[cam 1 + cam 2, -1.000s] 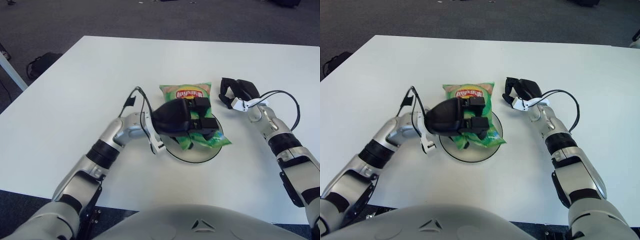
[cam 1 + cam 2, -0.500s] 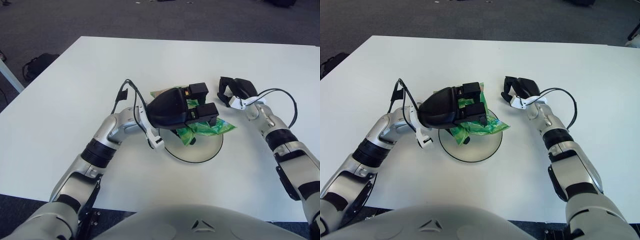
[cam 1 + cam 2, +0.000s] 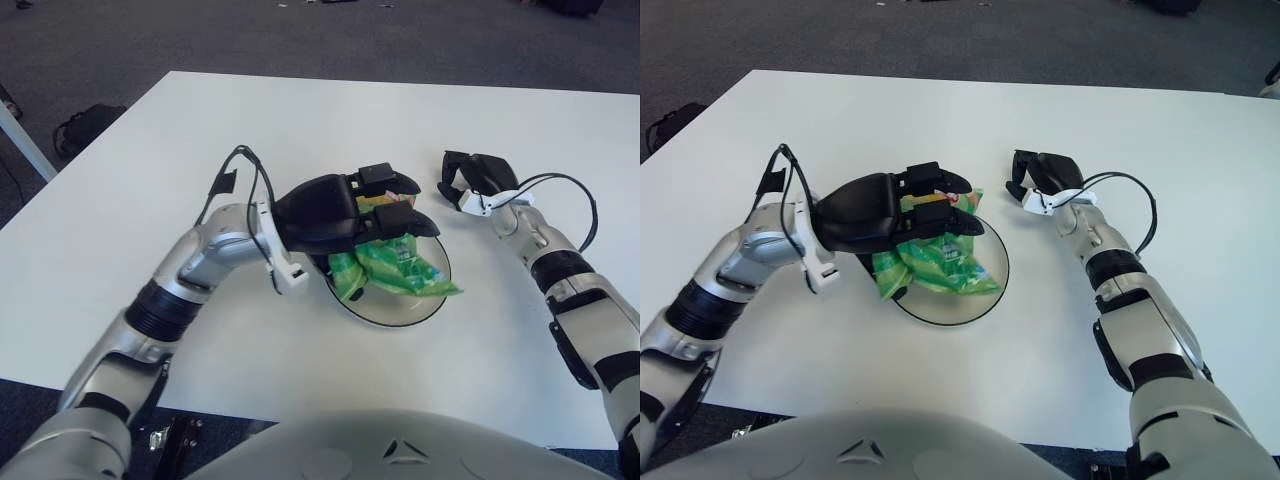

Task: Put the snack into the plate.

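Observation:
A green chip bag [image 3: 395,268] lies crumpled in the light round plate [image 3: 395,312] at the table's middle. My left hand [image 3: 345,212] sits over the bag's left part, its fingers [image 3: 400,212] opened out across the bag's upper part; it also shows in the right eye view [image 3: 880,210]. The hand hides much of the bag. My right hand [image 3: 475,180] rests on the table to the right of the plate, fingers curled and holding nothing.
The white table [image 3: 150,170] stretches around the plate. A cable [image 3: 575,190] loops from my right wrist. A dark bag [image 3: 85,125] lies on the grey floor off the table's left edge.
My left hand has drawn back to the left and lowered, and the bag has come down into the plate, more crumpled than before. My right hand has stayed put.

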Controlling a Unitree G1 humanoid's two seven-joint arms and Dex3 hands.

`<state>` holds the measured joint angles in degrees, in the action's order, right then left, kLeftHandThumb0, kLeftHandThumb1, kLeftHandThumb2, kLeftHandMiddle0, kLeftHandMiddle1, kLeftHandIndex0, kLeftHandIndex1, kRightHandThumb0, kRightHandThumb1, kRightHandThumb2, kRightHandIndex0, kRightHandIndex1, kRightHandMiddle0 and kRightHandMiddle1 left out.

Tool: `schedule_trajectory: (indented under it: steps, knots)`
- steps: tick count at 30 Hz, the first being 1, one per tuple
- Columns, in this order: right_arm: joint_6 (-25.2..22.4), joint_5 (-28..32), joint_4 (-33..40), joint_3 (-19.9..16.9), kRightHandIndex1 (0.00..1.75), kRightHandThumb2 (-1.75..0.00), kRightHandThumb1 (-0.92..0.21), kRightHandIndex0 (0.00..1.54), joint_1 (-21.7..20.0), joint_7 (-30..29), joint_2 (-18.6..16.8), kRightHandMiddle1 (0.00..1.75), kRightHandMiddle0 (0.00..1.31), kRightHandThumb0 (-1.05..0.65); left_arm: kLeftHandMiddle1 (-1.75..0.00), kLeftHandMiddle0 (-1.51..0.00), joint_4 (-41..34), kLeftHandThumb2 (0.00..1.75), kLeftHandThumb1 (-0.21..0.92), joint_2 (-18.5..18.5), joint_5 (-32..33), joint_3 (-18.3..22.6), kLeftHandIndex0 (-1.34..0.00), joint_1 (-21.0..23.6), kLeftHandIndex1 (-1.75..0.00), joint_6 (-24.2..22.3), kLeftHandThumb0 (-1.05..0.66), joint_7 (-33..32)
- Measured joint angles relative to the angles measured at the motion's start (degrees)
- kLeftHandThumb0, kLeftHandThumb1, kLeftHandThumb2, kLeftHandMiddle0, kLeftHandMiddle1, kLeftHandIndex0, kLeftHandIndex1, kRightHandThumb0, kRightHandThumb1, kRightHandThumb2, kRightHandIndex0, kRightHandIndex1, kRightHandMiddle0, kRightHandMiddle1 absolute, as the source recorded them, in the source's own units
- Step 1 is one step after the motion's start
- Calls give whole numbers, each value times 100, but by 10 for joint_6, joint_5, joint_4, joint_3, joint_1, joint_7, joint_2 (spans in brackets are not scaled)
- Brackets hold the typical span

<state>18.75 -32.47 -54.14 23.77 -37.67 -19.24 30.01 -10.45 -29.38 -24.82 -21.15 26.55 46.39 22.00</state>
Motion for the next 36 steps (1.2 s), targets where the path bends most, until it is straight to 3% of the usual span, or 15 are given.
schedule_trajectory:
  steps: [7, 15, 23, 31, 36]
  knots:
    - [-2, 0, 34, -1, 175, -130, -33, 119, 18, 2, 8, 175, 60, -48, -1, 0, 24, 92, 92, -7, 1, 4, 0, 18, -2, 43, -83, 2]
    - [-12, 0, 60, -1, 175, -126, -36, 122, 28, 18, 13, 175, 58, -47, 0, 0, 30, 84, 92, -15, 23, 5, 0, 33, 0, 39, -85, 30]
    - [-34, -1, 81, 0, 175, -125, -37, 122, 33, 34, 14, 175, 57, -47, 0, 0, 21, 90, 92, -36, 59, 11, 0, 51, 0, 9, -89, 73]
    - [-44, -1, 88, 0, 175, -124, -37, 122, 34, 43, 15, 175, 57, -46, 0, 0, 27, 85, 92, -46, 68, 19, 0, 67, 0, 24, -90, 85]
    - [-44, -2, 88, 1, 175, -124, -38, 121, 33, 44, 15, 174, 56, -46, 0, 0, 36, 76, 92, -65, 110, 31, 0, 81, 0, 25, -87, 105]
